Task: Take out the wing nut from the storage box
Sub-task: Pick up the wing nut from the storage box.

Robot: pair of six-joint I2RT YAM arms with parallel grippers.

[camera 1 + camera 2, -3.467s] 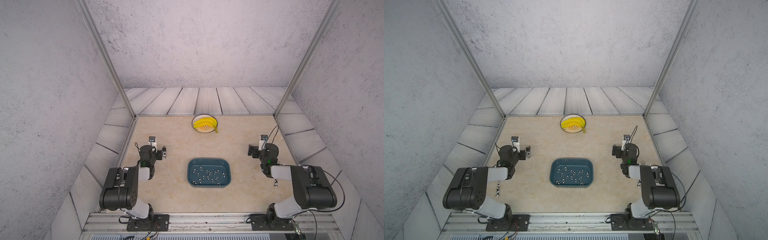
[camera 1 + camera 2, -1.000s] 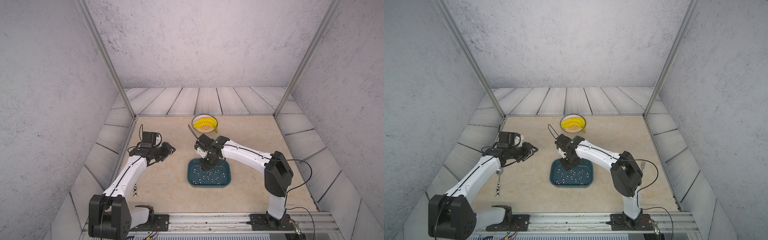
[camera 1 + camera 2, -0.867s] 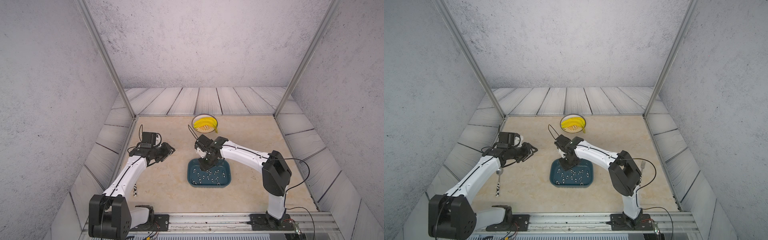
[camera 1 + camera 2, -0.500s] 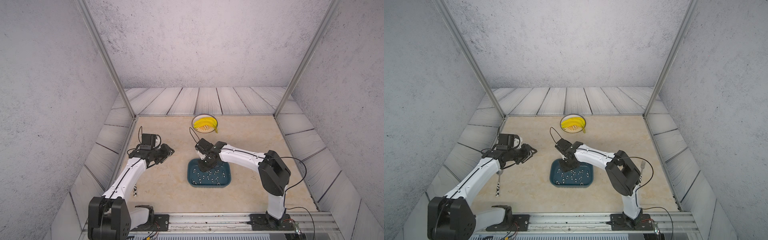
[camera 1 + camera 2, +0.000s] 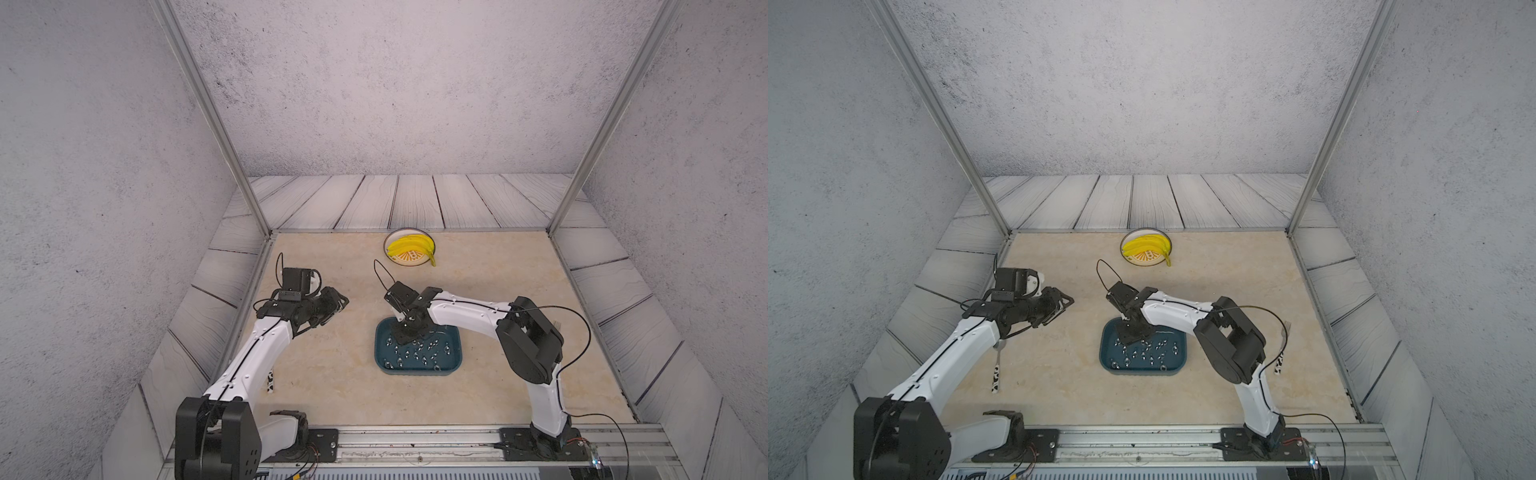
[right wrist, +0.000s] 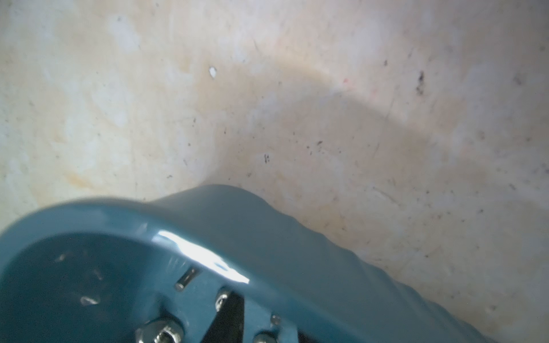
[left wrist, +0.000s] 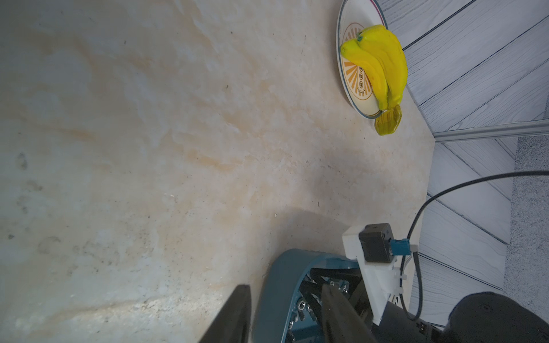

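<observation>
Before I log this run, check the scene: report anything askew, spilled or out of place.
Minor: the stem end of the bananas overhangs the rim of the plate at the far edge of the table. The metal parts all lie inside the storage box; none show outside it.

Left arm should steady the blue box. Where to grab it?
Probably grip the box by its low rim, short side facing the left gripper, near end, coming down from above, one finger inside. The rim stands up all round; the right gripper crowds the far corner.
</observation>
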